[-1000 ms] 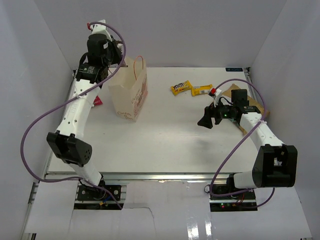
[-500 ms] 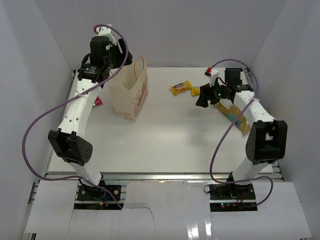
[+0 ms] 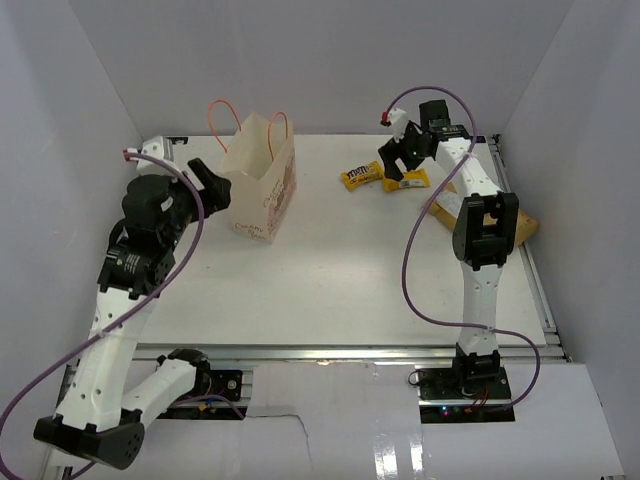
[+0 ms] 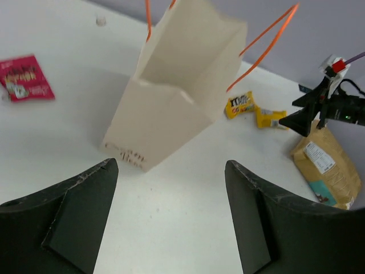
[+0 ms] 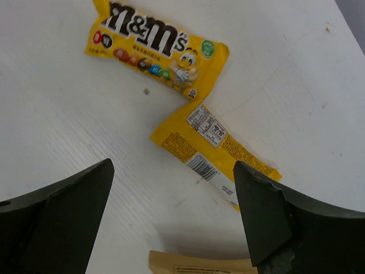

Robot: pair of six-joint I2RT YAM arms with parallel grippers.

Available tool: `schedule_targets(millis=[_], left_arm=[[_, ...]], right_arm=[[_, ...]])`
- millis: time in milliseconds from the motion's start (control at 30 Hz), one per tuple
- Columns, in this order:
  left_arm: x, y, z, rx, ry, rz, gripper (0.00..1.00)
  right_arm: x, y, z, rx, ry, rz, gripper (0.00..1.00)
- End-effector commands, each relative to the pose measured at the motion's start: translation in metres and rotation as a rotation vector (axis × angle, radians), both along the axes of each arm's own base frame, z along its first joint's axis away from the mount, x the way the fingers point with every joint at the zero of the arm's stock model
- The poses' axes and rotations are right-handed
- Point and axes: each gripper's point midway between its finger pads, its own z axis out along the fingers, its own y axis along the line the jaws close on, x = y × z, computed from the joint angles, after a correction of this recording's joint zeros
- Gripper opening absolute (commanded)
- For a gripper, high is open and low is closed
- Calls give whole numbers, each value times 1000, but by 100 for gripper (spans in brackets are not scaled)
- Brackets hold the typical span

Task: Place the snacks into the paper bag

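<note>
Fingers on the left arm [image 4: 169, 168] stand spread with nothing between them, hanging high over the left side of the tabletop [image 3: 330, 270] and facing the paper bag [image 4: 171, 108], which stands upright just beyond them toward the far-left corner, mouth open and orange handles [image 4: 268, 40] up, likely so packets can be dropped in from above with nobody holding it. A pink-red packet [image 4: 25, 78] lies flat by the left edge beside the bag, outside it. Across at the right edge the tan-brown pouch [image 4: 326, 168] lies flat, and just past it, near the far edge, the M&M's packet [image 5: 157, 48] and a second yellow packet [image 5: 214, 154] lie corner to corner, well apart from the bag. Fingers on the right arm [image 5: 171, 165] hover wide apart and empty directly over the second yellow packet, seemingly lined up to drop onto it. The left arm [image 3: 125, 270] doubles back by the near-left corner, then reaches forward with its wrist turned toward the bag; the right arm [image 3: 480, 270] stretches almost straight along the right side to the far edge, wrist bent back and down
</note>
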Motion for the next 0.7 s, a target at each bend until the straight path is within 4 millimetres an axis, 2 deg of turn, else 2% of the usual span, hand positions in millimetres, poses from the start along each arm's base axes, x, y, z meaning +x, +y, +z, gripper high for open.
schedule_targets(millis=[0, 33, 67, 133, 167, 233, 300, 333, 433, 667], left_arm=[[-21, 4, -60, -84, 153, 54, 86], [-25, 2, -69, -134, 170, 63, 86], [-31, 1, -92, -145, 215, 66, 86], [-42, -2, -99, -189, 209, 49, 87], [-45, -3, -115, -212, 240, 58, 88], [-50, -7, -120, -250, 239, 45, 91], [-52, -13, -129, -272, 253, 22, 93], [-52, -15, -131, -283, 258, 16, 93], [-51, -25, -133, -317, 272, -26, 94], [-48, -42, -134, -370, 293, -102, 94]], right_arm=[[-12, -6, 3, -148, -136, 379, 91], [-10, -9, 0, -188, -183, 457, 91], [-7, -13, -7, -208, -187, 477, 91], [1, -22, -7, -242, -224, 520, 91], [5, -26, -19, -245, -208, 521, 92], [17, -32, -26, -262, -221, 535, 93], [19, -31, -34, -266, -220, 557, 93], [19, -31, -45, -265, -206, 565, 93], [21, -27, -64, -258, -193, 559, 92], [30, -27, -92, -212, -141, 461, 89]])
